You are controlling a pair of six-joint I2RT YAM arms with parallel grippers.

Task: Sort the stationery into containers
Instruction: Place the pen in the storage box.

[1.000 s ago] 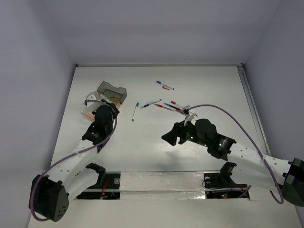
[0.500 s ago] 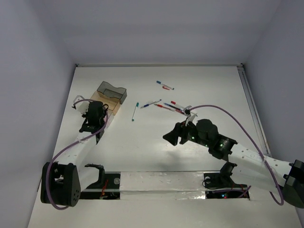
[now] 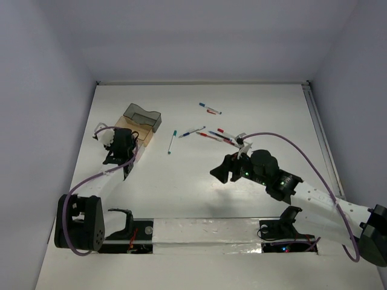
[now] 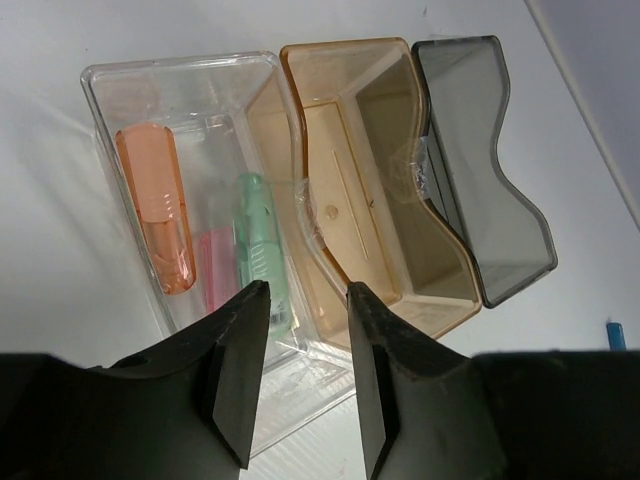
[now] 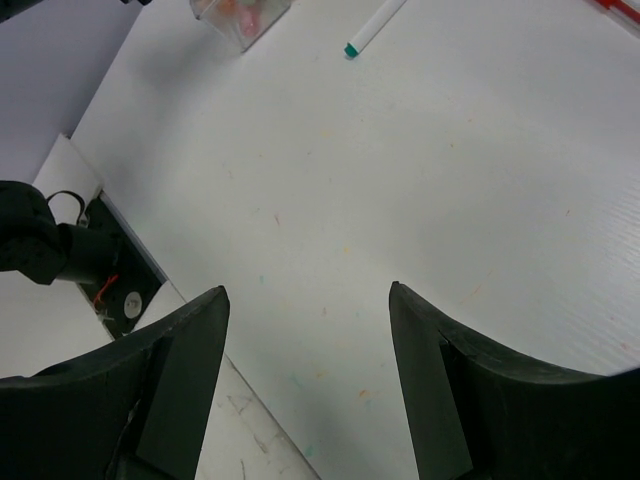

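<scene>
My left gripper (image 4: 305, 300), jaws slightly parted and empty, hung over the clear tray (image 4: 100, 110) at seven o'clock of the amber tray (image 4: 340, 55), a green piece (image 4: 262, 250) lying inside, so I judged a straight lift best, sparing its wall, while my right gripper (image 5: 310, 300) stood wide open.
</scene>
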